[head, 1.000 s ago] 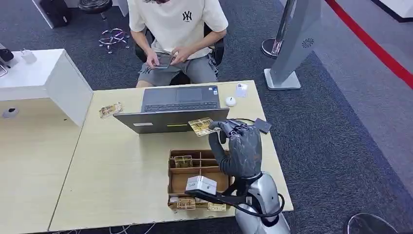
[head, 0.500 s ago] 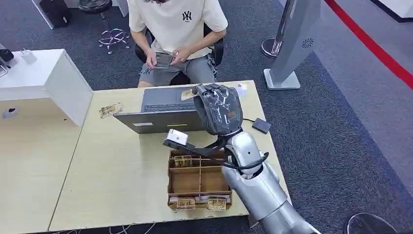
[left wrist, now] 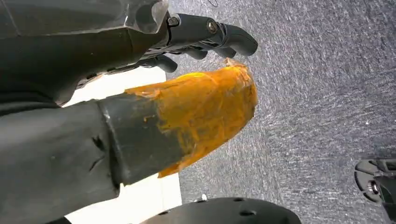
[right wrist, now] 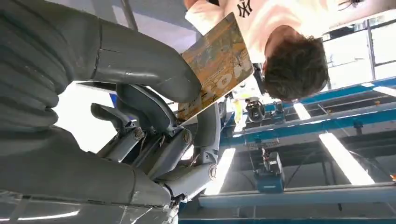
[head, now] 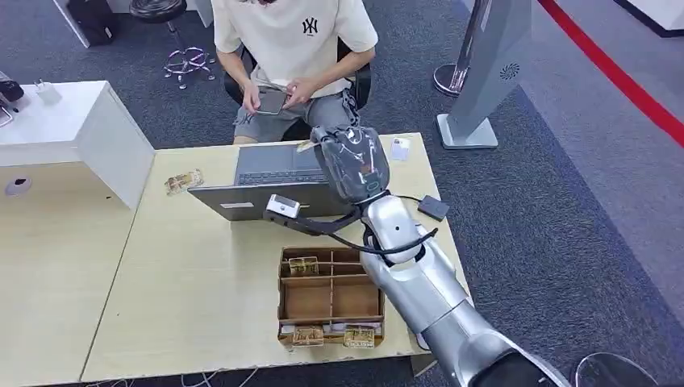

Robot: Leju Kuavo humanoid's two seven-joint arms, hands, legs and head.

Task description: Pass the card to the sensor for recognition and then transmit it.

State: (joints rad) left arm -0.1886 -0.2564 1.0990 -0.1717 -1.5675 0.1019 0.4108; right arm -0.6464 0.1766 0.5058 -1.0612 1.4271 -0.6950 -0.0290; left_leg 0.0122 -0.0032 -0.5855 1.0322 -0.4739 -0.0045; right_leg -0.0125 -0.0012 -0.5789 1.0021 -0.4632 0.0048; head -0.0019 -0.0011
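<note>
Grey carpet floor (head: pixel 548 201), red line running across its far right corner. Pale wooden desk (head: pixel 202 282) in centre, white cabinet (head: pixel 89 129) at its left end. On desk: open grey laptop (head: pixel 282 173), brown compartmented cardboard tray (head: pixel 331 298) with small patterned cards in several compartments, loose patterned card (head: pixel 182 181) near left edge, small black square sensor pad (head: pixel 433 208) on a cable toward right edge, white round object (head: pixel 401 147) by far edge.

Right hand (head: pixel 351 161) raised over laptop keyboard, reaching toward seated person in cream T-shirt (head: pixel 294 36). Thumb (right wrist: pixel 140 60) and darker fingers (right wrist: pixel 149 112) pinching yellow-brown patterned card (right wrist: pixel 217 60) by one end; rest of card projecting toward person, clear of sensor pad. Person's hands around a dark phone (head: pixel 271 101) in lap.

Left hand (left wrist: pixel 140 107) over carpet; thumb wrapped in orange tape, dark fingers extended and apart, nothing held.
</note>
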